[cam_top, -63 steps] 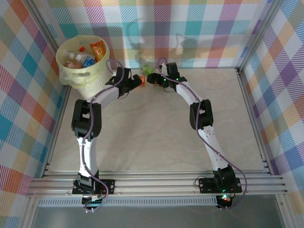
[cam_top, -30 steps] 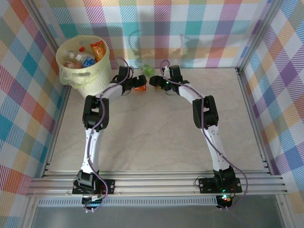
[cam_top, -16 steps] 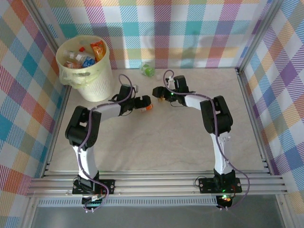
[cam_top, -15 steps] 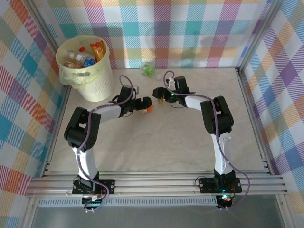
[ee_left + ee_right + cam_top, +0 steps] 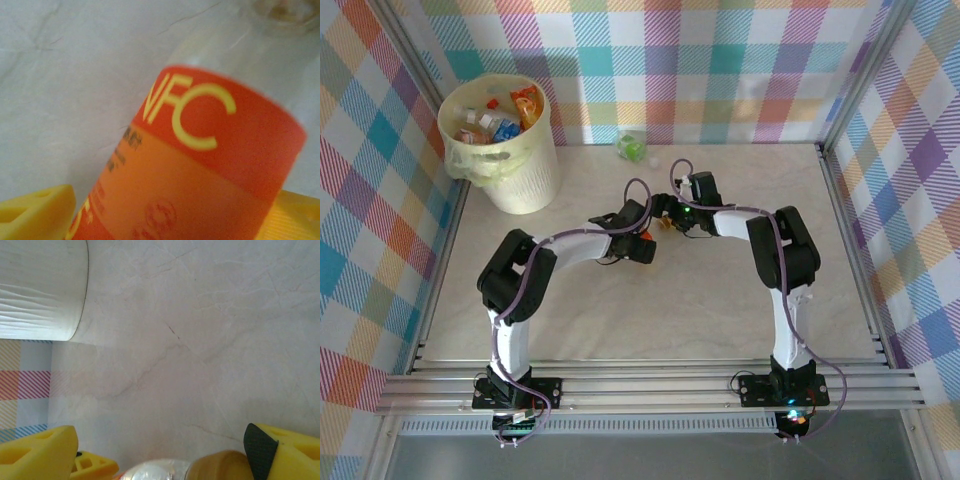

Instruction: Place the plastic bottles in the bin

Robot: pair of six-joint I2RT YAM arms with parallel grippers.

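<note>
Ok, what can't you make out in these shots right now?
Top view: where left gripper meets right gripper, the arms hide the right's grip.
Left wrist: orange bottle blurred, its lower end cut off by the bottom edge.
Right wrist: a bottle cut off at the bottom edge; label unseen.
Top view: bottles in the bin too small to count.

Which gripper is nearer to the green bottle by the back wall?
Right. The right gripper is a short way toward the arm bases from the green bottle, slightly right; the left gripper is farther toward the bases.
</note>
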